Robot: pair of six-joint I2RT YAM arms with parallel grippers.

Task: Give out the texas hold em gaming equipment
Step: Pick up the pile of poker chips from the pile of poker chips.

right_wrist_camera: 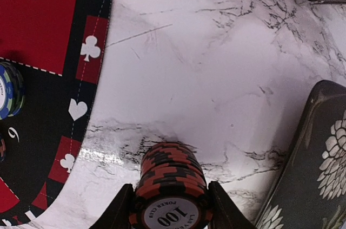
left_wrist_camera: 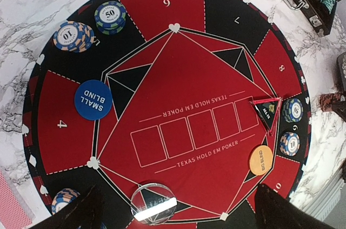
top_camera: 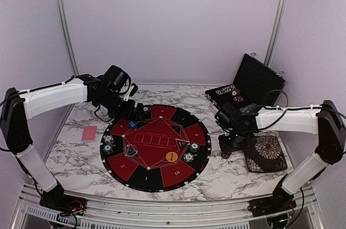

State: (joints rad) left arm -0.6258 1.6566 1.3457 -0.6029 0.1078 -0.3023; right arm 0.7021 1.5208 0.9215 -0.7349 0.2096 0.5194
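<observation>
Marble-veined white tabletop (top_camera: pixel 216 172) under pale walls, top view; round felt poker mat (top_camera: pixel 155 148), red and black wedges, lies at centre; open black hinged case (top_camera: pixel 246 85) at far right corner holds chip rows; pink-backed card (top_camera: pixel 89 133) near left edge; patterned dark tray (top_camera: pixel 266 152) by right edge.
Left wrist view: left gripper (left_wrist_camera: pixel 175 207) jaws spread wide, empty, above mat; blue disc (left_wrist_camera: pixel 93 99), orange disc (left_wrist_camera: pixel 261 159), ridged chip stacks (left_wrist_camera: pixel 110 17) sit along mat's rim.
Right wrist view: right gripper (right_wrist_camera: pixel 170 207) clamped on red-black striped chip stack (right_wrist_camera: pixel 172 194), over bare marble between mat edge and tray.
</observation>
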